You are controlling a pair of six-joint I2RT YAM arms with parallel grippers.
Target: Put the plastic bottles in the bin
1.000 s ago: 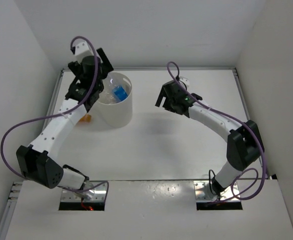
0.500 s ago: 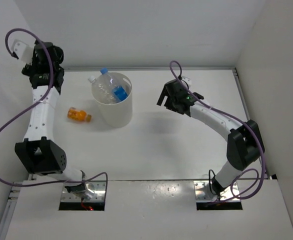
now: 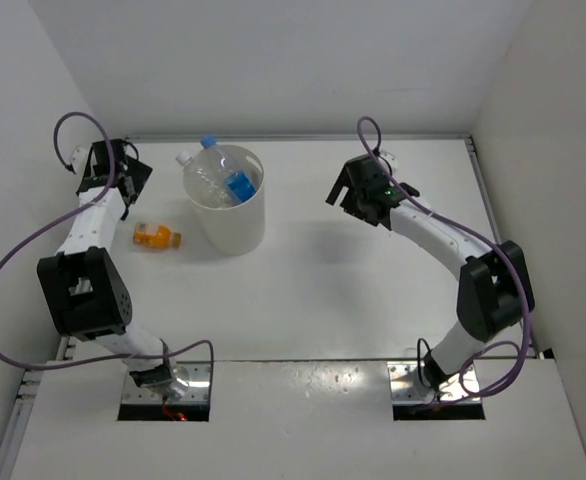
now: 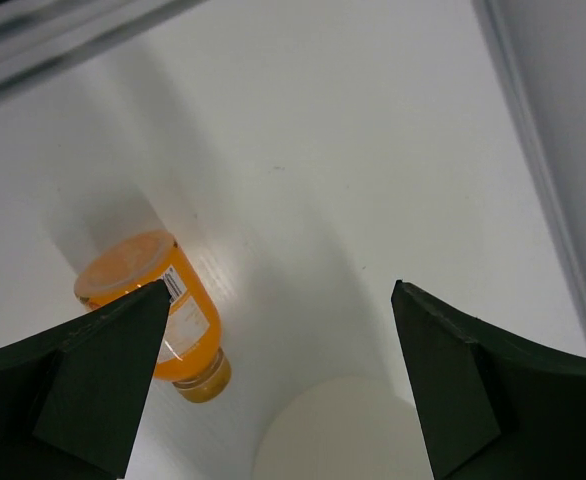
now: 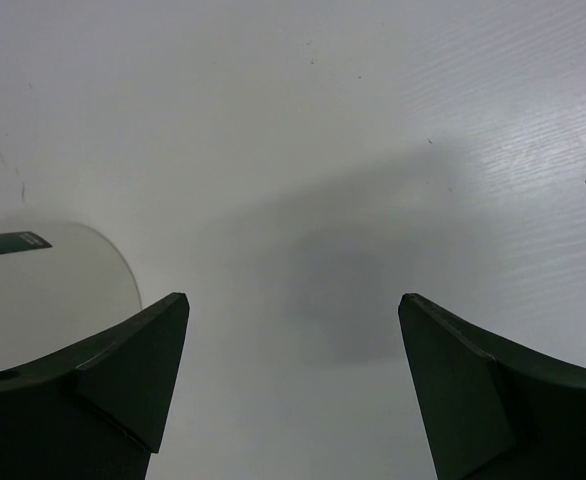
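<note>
Orange bottle (image 3: 156,236), the last one outside, lies on its side on the white bench (image 3: 373,300), just left of the bin (image 3: 231,228). My left pincer (image 4: 280,290) hangs above it, farther left of the bin, jaws spread wide and empty. Inside the bin two clear bottles lean, necks poking over its far-left rim: a white-capped bottle (image 3: 203,176) and a blue-capped bottle (image 3: 236,186). Well right of the bin, my right pincer (image 5: 291,300) hovers over bare bench, jaws parted, holding nothing. I judge two bottles done, one to go. Next I would lower the left pincer, straddle the orange body, close, lift, and carry it right over the rim.
</note>
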